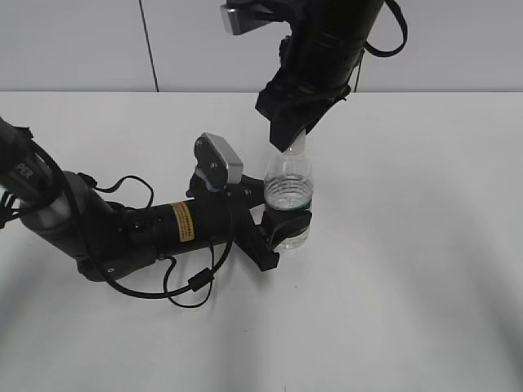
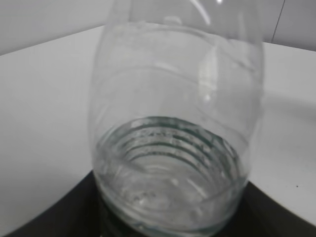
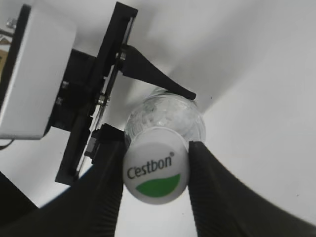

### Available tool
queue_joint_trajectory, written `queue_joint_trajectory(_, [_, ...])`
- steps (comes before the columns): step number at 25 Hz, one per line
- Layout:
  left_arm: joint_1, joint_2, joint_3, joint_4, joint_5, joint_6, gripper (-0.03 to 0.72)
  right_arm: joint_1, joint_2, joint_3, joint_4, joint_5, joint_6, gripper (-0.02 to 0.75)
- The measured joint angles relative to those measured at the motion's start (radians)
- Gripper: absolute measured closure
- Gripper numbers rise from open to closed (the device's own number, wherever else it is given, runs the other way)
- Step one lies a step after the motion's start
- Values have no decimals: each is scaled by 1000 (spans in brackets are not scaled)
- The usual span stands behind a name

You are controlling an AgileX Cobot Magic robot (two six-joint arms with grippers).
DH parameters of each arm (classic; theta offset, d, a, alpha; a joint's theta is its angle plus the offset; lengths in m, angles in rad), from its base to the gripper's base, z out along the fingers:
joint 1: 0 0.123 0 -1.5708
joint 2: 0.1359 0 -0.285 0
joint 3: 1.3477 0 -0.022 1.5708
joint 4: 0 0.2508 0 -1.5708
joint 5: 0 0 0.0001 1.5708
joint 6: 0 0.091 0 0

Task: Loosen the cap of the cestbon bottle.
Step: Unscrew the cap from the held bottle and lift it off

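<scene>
The cestbon bottle [image 1: 288, 188] stands upright near the middle of the white table, clear and ribbed with a dark green band low on it. My left gripper [image 1: 282, 227] is shut on its lower body; in the left wrist view the bottle [image 2: 173, 148] fills the frame between the jaws [image 2: 168, 222]. My right gripper [image 1: 292, 139] comes down from above and is shut on the cap [image 3: 155, 165], a white round cap with a green mark and lettering, pinched between both fingers [image 3: 155, 173]. In the exterior view the cap is mostly hidden by the right gripper.
The left arm [image 1: 98, 224] lies low across the table's left with loose black cables. The white table [image 1: 409, 286] stretches to the right and front. A pale wall [image 1: 82, 41] stands behind the far table edge.
</scene>
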Motion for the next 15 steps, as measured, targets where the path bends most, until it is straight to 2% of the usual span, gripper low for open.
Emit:
queue_joint_trajectory(6, [0, 0, -1, 8, 0, 0, 288, 0, 3, 0, -5, 0, -293, 428])
queue_joint_trajectory(15, [0, 0, -3, 19, 3, 0, 289, 0, 3, 0, -14, 3, -889, 429])
